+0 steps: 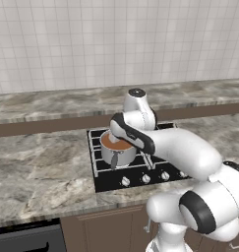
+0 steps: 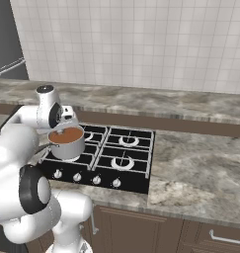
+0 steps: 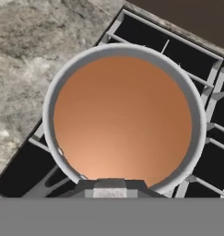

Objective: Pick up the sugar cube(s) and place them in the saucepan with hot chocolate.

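Observation:
The saucepan (image 3: 49, 115) is a shiny steel pot on the front left burner, with its short handle pointing toward the knobs (image 1: 114, 160). The hot chocolate (image 3: 122, 120) is a smooth reddish-brown disc inside it. My gripper (image 3: 109, 188) hangs straight above the pan's near rim, shut on a small pale sugar cube (image 3: 109, 191) wedged between the dark fingertips. In the left base view the hand sits over the saucepan (image 1: 118, 155) and the forearm hides most of the fingers. In the right base view the hand hovers just behind and above the saucepan (image 2: 67, 146).
The black gas cooktop (image 2: 126, 153) has several burners and a row of knobs (image 2: 87, 178) along its front. Marble counter (image 1: 42, 167) spreads to both sides, with a raised ledge and tiled wall behind. Cabinet fronts lie below.

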